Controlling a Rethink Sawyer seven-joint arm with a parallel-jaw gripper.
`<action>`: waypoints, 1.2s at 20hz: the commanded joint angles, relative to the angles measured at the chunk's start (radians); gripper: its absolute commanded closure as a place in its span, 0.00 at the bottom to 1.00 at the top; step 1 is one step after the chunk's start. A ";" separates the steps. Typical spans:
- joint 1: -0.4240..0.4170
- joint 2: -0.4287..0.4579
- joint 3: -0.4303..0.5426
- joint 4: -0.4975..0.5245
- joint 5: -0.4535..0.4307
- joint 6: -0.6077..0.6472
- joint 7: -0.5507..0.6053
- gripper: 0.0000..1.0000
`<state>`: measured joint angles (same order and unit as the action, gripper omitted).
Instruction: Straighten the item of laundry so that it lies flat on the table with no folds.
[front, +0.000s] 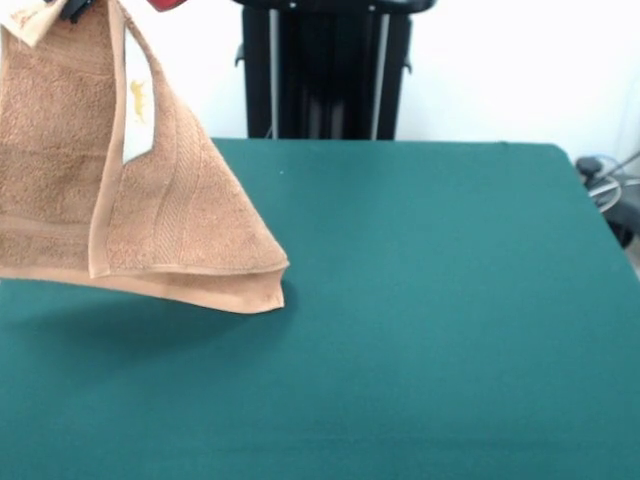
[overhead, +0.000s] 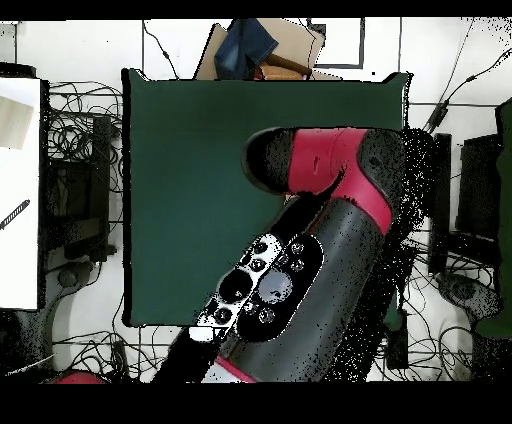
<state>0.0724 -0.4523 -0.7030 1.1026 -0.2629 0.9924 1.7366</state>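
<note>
The tan towel (front: 150, 220) is hanging folded at nine o'clock, its lowest corner nearing the green table (front: 430, 300). The gripper is holding it up, presumably clenched, though its grasp cannot be confirmed. Next: laying it flat.

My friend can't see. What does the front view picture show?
A light-brown terry-cloth towel hangs folded in the air at the left, its top held up at the picture's edge, its lower corner just above a big dark green cloth-covered table.
</note>
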 joint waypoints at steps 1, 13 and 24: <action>0.000 0.023 0.022 -0.003 0.019 0.052 0.229 1.00; 0.013 0.015 0.004 -0.054 0.018 0.120 0.200 1.00; 0.137 -0.126 -0.082 0.130 -0.009 0.126 0.220 1.00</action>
<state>0.1323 -0.4812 -0.7529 1.0750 -0.2627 1.0117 1.7366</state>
